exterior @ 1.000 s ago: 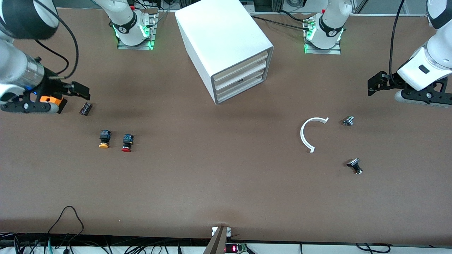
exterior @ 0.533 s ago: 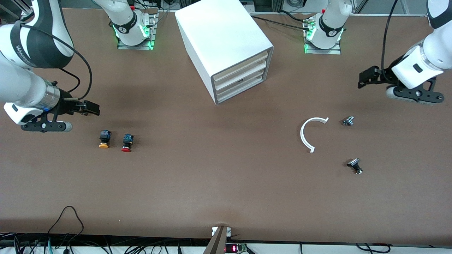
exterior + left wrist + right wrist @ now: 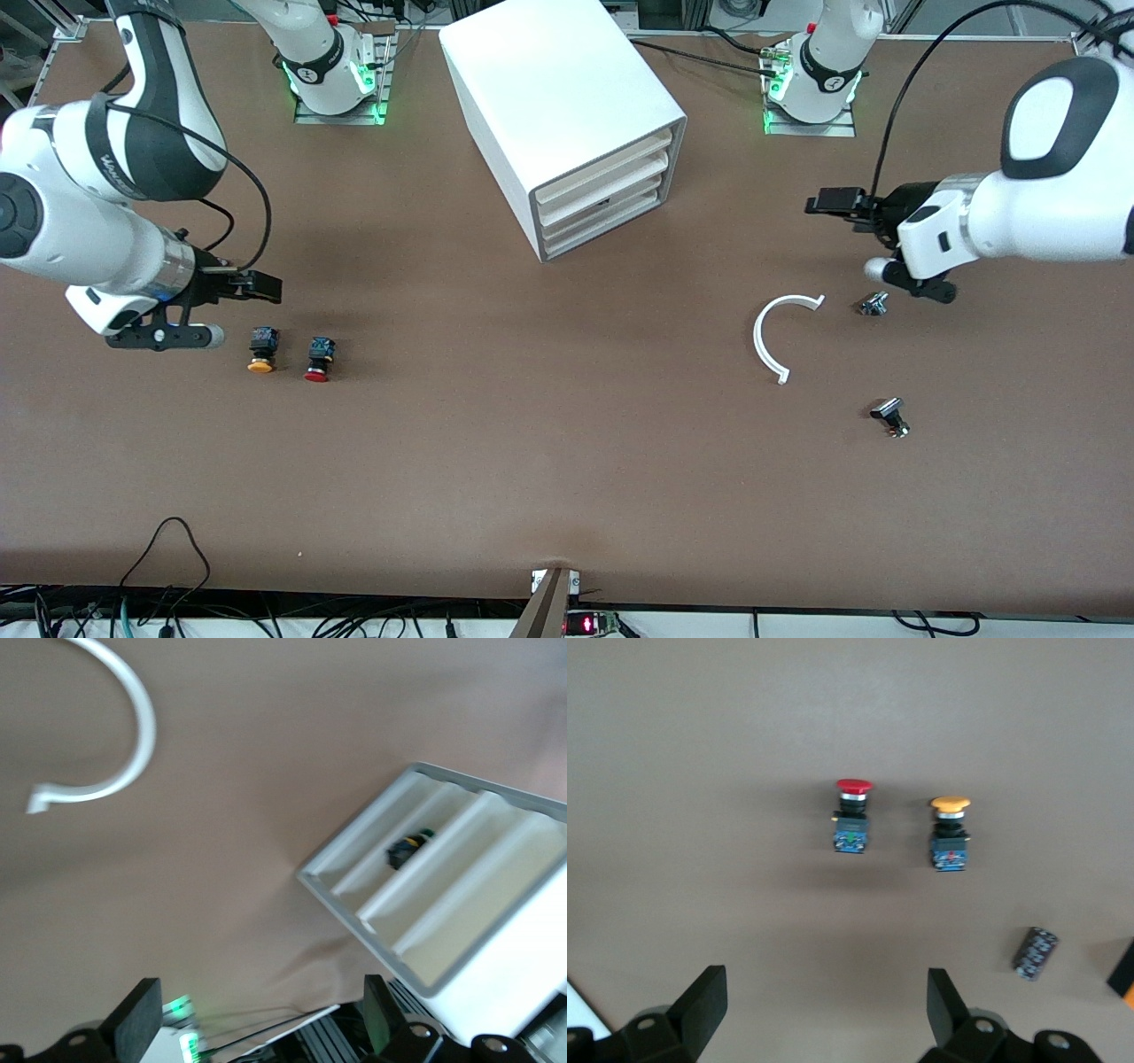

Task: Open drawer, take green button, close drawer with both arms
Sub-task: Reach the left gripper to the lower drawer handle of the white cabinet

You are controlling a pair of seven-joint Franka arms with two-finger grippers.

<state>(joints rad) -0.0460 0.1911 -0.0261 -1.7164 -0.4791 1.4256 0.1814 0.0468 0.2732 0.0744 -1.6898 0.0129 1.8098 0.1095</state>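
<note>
Carries everything on a brown table (image 3: 567, 496). Stands toward the arms' bases as a big white cabinet (image 3: 549, 97), all four cream faces flush, the lowermost drawer (image 3: 611, 232) shut. Reach in as two white arms from either end. Hangs wide open and empty as the left end effector (image 3: 834, 203) over bare table between the cabinet and the left arm's end, near a small metal part (image 3: 873, 304). Hovers likewise as the right end effector (image 3: 259, 286), fingers spread, holding nothing, over the table just beside the yellow-capped button (image 3: 261, 349). Lies near the metal part as a white C-shaped strip (image 3: 769, 341). Lies beside the yellow one as a red-capped button (image 3: 318, 359). Rests nearer the front camera as a second metal part (image 3: 889, 416). Shows in the left wrist view as the button (image 3: 407, 849), green-tipped and dark-bodied, within the cabinet's front; cannot tell which drawer.
</note>
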